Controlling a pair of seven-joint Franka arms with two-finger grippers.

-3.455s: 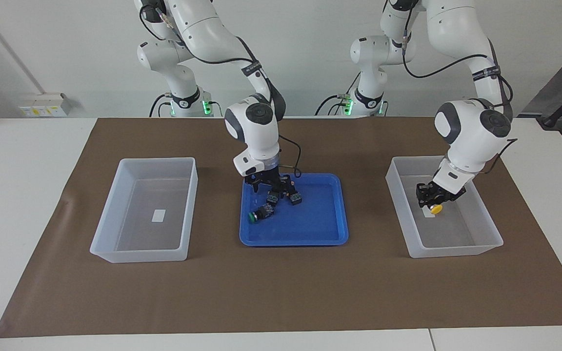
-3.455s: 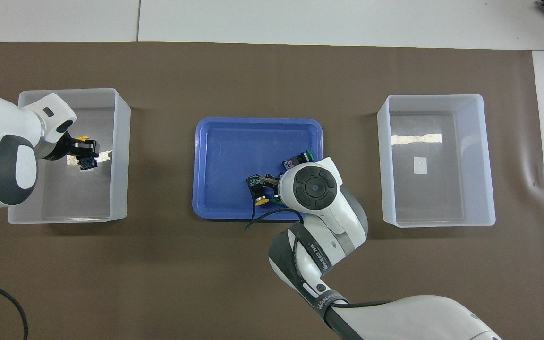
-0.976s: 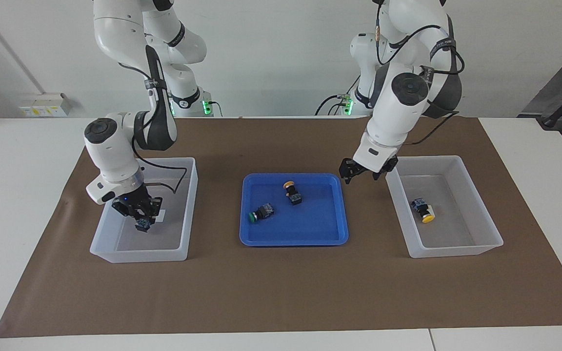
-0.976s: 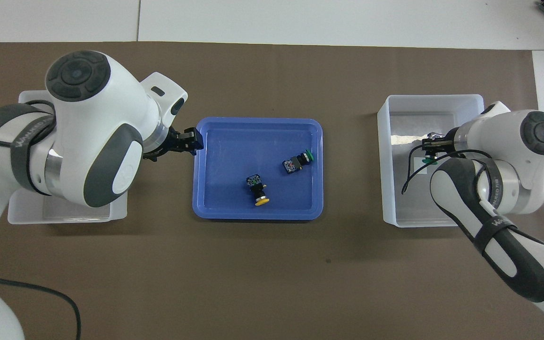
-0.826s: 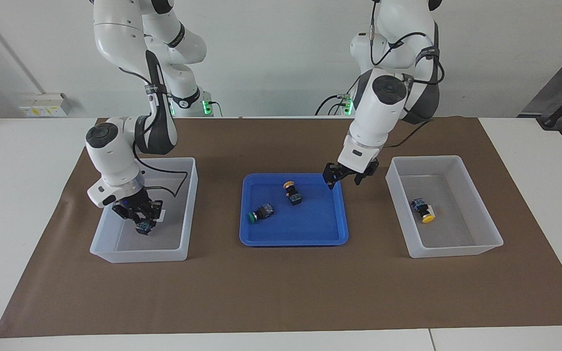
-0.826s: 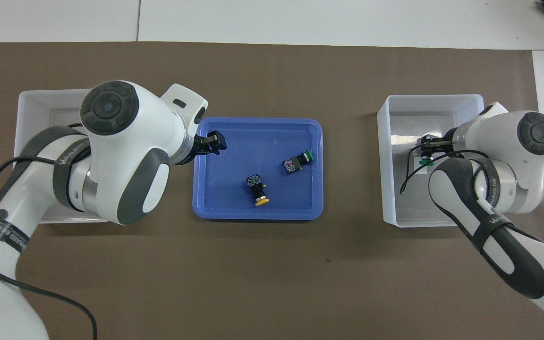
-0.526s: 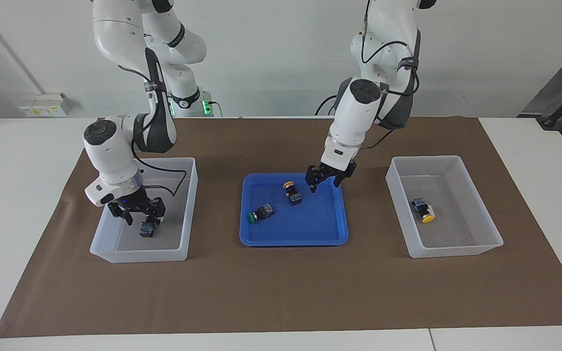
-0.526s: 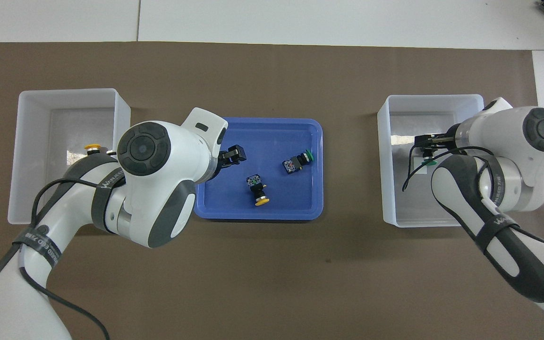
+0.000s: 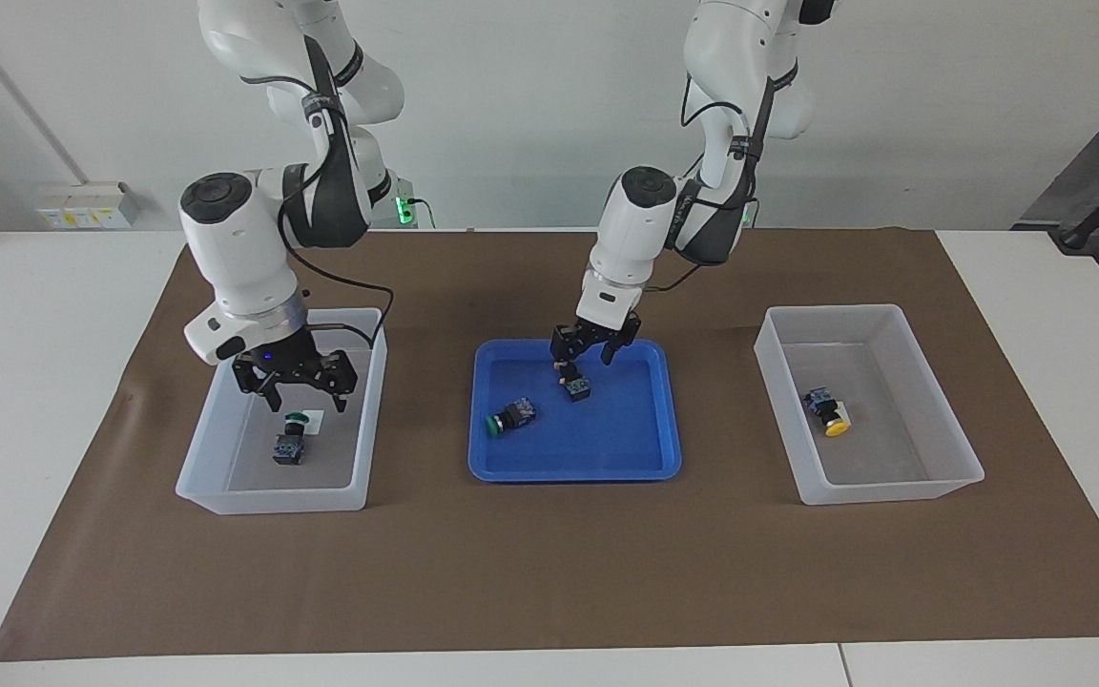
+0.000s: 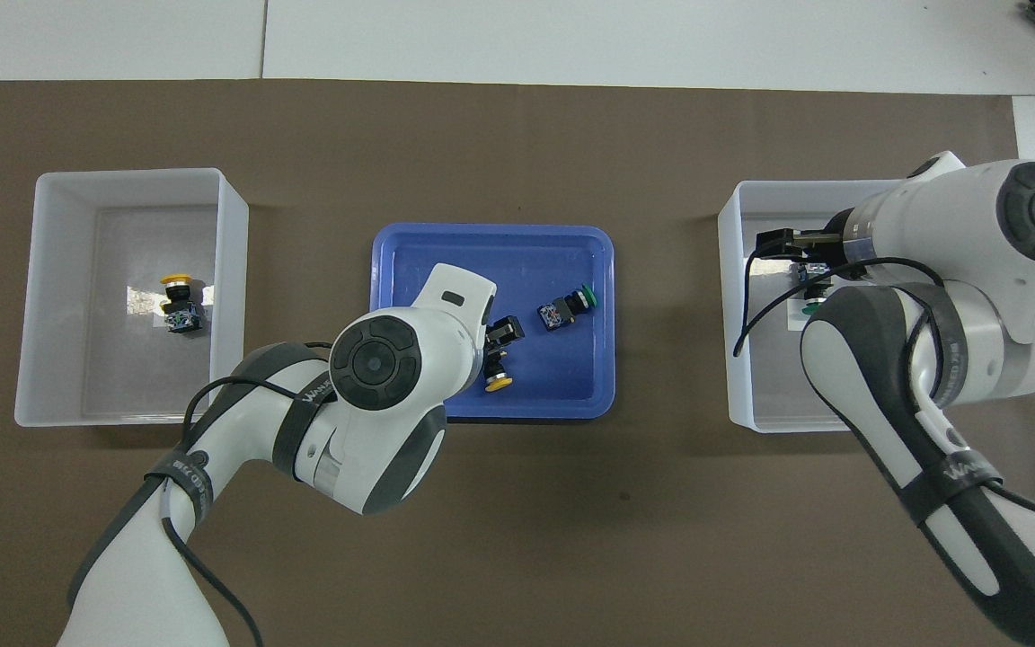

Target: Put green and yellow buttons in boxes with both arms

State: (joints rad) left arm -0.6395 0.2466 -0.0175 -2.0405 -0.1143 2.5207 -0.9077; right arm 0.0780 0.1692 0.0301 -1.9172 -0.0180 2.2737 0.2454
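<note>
Left gripper [image 9: 583, 351] sits w/ fingers spread over your yellow-capped button [image 9: 575, 385] at the glossy blue tray's [image 9: 645, 465] robot-side edge; right gripper [image 9: 294, 381] hangs released above the blocky green button [image 9: 289, 444] mid translucent box [image 9: 217, 496].

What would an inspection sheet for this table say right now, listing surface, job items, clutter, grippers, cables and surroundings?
Surface: brown mat on a white table.
Job's things: one box holds a green button; the other box holds a yellow button. The blue tray holds a green button and a yellow button.
Clutter: nothing seen.
Grippers: right gripper open above the boxed green button; left gripper open, over the tray's yellow button.
Cables: black cables run along both arms.
Surroundings: white wall, socket box.
</note>
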